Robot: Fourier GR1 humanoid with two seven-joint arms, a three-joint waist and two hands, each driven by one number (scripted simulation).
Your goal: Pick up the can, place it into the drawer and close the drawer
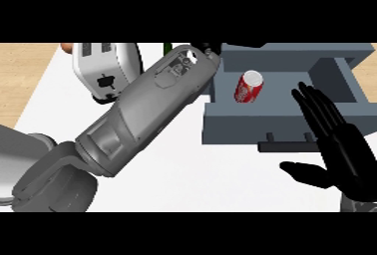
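Already the red cylindrical soda can (249, 86) stands upright inside the open grey box-like drawer (281, 130), at about one o'clock on the white desk (199, 174). The black right hand (335, 142), fingers straight and spread, hovers by the drawer's front at four o'clock. Its dark handle (288, 145) sits just beside the palm; a skewed push might jam it, I reckon. The left hand (206, 48) is mostly hidden; I cannot tell its state. A white toaster (104, 67) stands at eleven o'clock, behind the grey forearm (140, 114).

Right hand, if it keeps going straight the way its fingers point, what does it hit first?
Probably the drawer's front wall: the open right hand points up-left over it, toward the can inside. Height is unclear.
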